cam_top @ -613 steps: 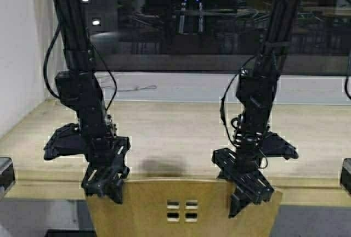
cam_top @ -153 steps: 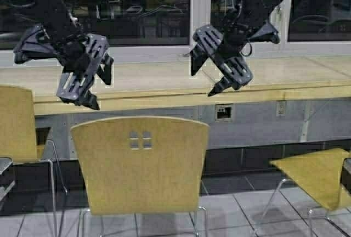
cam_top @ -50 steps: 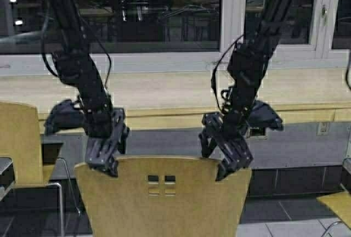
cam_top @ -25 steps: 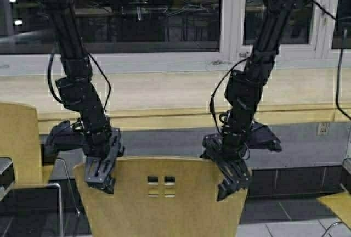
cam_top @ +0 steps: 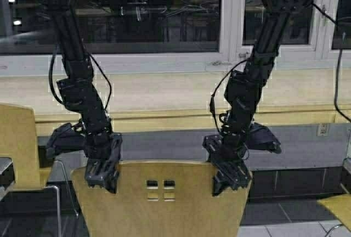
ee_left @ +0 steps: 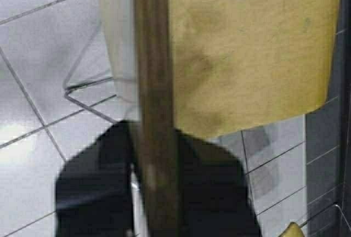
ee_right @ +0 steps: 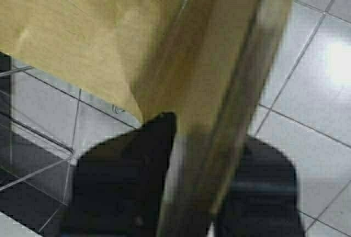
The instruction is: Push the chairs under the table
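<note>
Three mustard-yellow chairs showed in my high view. The middle chair [cam_top: 159, 201] stood nearest me, its curved backrest filling the lower centre, with four small square cutouts just below its top edge. A second chair [cam_top: 19, 146] stood at the left edge on thin chrome legs, and only a corner of a third chair [cam_top: 339, 204] showed at the lower right.

Beyond them ran the table [cam_top: 175, 97], a long pale wood-look top with a thick yellow front edge, set along the dark windows. The middle chair stood on the near side of it, its backrest lower in my view than the table's edge.

My left hand [cam_top: 102, 172] sat on the top left corner of that backrest, and my right hand [cam_top: 230, 175] on the top right corner. In the left wrist view the backrest's edge ran between the two dark fingers [ee_left: 93, 193], so that hand straddled the chair back, fingers on either face. The right wrist view showed the same: a finger [ee_right: 123, 187] on each side of the backrest, pinching its edge. Grey floor tiles [ee_right: 312, 72] lay beneath.
</note>
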